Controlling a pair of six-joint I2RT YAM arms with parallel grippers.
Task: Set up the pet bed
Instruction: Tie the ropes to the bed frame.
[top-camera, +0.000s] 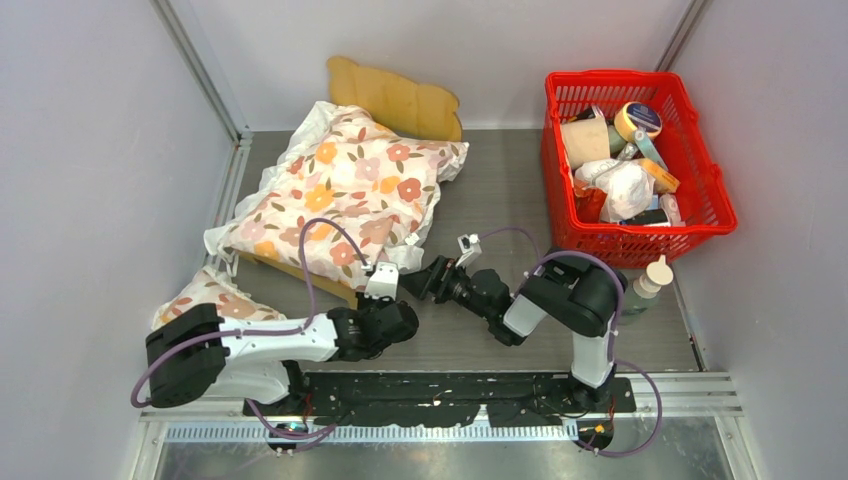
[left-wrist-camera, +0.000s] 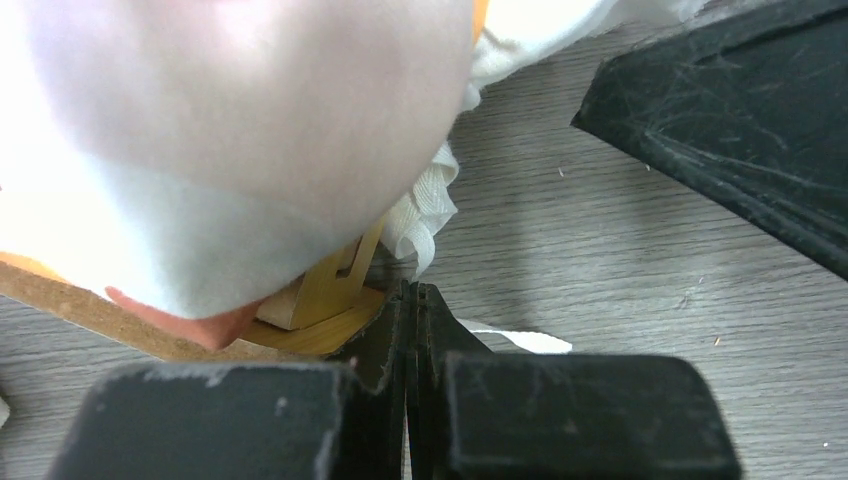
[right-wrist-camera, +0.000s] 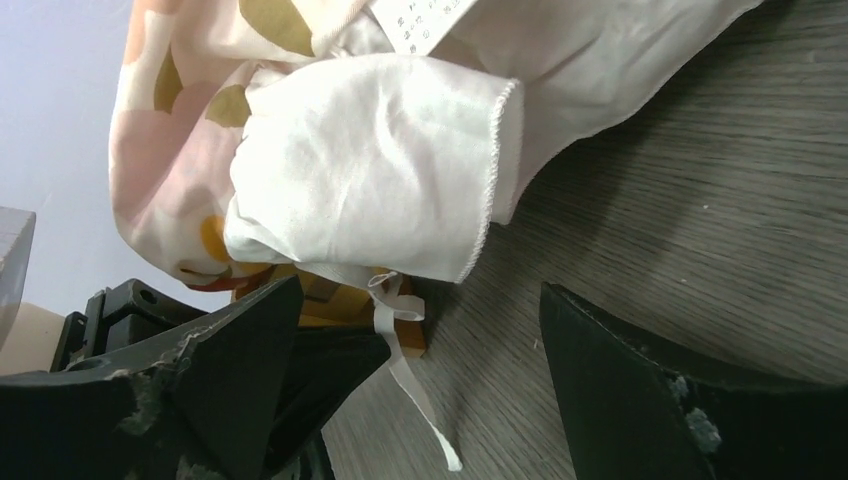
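The pet bed's scalloped wooden headboard (top-camera: 400, 100) stands at the back, and a side rail (top-camera: 300, 270) shows at the front. The white floral cushion (top-camera: 345, 190) lies over the bed and hides its grey sleeping surface. My left gripper (top-camera: 384, 288) is shut on a white tie string, with its tips at the bed's near wooden corner (left-wrist-camera: 330, 300) under the cushion's white edge (left-wrist-camera: 430, 210). My right gripper (top-camera: 432, 276) is open and faces the same corner (right-wrist-camera: 405, 335). The string's loose end hangs between its fingers (right-wrist-camera: 620, 370).
A red plastic basket (top-camera: 612, 76) full of items stands at the back right, with a small bottle (top-camera: 648, 285) beside its near corner. A second small floral pillow (top-camera: 205, 295) lies at the left, next to the left arm. Walls close in on both sides.
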